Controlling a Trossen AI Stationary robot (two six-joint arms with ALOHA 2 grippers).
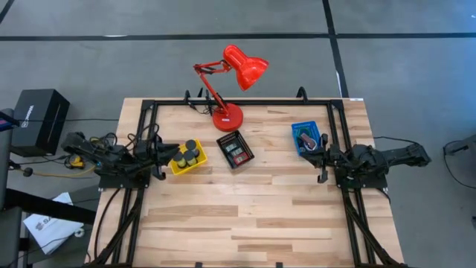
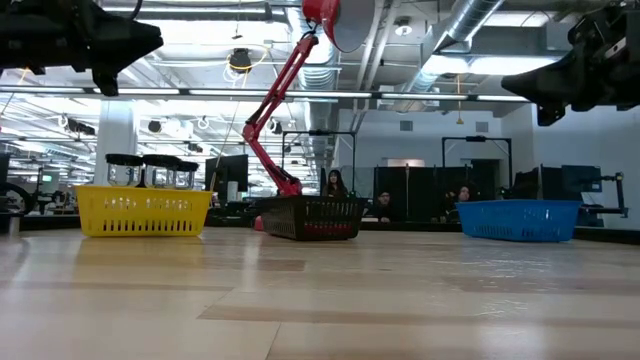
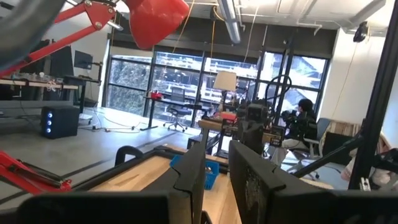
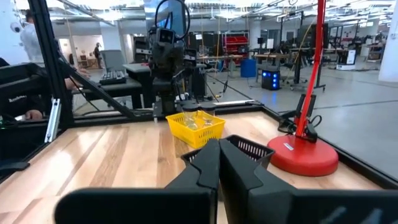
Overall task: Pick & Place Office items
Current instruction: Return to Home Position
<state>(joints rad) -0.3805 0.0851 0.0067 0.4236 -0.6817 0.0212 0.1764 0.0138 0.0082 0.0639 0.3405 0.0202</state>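
Note:
The office items lie in three mesh trays. Clear jars with black lids stand in the yellow tray (image 1: 177, 167), and they also show in the low view (image 2: 150, 170). Small red and grey pieces (image 1: 236, 151) lie in the black tray (image 1: 225, 139). A green ring and small bits (image 1: 306, 139) sit in the blue tray (image 1: 297, 128). My left gripper (image 1: 165, 156) hovers just left of the yellow tray, fingers a narrow gap apart (image 3: 217, 186). My right gripper (image 1: 318, 158) hovers by the blue tray's near right corner, shut (image 4: 219, 171). Both are raised above the table and hold nothing.
The red desk lamp stands with its base (image 1: 227, 117) near the table's far edge, behind the black tray, its head (image 1: 245, 67) reaching beyond the table. Black frame rails (image 1: 245, 103) run along the far and side edges. Bare wood (image 1: 245, 216) covers the near half.

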